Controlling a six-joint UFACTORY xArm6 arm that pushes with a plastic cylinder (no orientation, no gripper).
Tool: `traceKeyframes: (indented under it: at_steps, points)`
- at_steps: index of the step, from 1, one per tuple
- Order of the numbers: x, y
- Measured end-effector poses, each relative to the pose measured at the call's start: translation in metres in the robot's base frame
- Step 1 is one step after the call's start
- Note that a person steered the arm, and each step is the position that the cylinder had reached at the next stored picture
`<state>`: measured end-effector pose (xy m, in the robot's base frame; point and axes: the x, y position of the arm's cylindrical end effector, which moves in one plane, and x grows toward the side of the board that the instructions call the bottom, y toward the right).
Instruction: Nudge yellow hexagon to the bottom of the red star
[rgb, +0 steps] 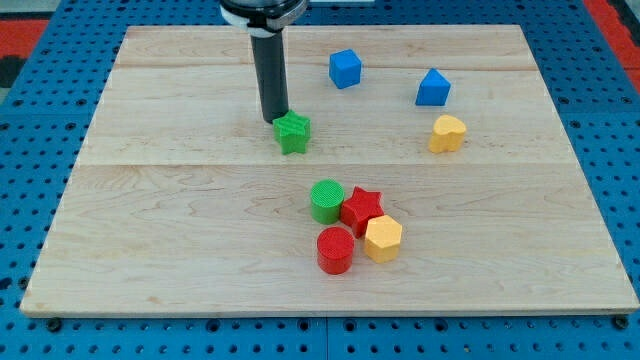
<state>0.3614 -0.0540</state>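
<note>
The yellow hexagon (383, 239) lies low on the board, touching the red star (361, 209) at the star's lower right. A red cylinder (335, 250) sits just left of the hexagon, below the star. A green cylinder (326, 200) touches the star's left side. My tip (274, 120) is far up and to the left of this cluster, right beside the upper left of a green star (293, 132).
A blue cube (345, 68) lies near the view's top centre. A blue block (433, 88) and a yellow heart-like block (447, 133) lie at the upper right. The wooden board (150, 230) rests on a blue pegboard surface.
</note>
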Motion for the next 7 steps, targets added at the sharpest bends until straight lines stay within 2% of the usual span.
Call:
traceKeyframes:
  at_steps: [1,2,3,4,5,6,7]
  points:
    - [0.017,0.023]
    - [0.107,0.042]
    - [0.08,0.031]
    - [0.025,0.03]
    - [-0.013,0.006]
    - [0.001,0.033]
    - [0.068,0.119]
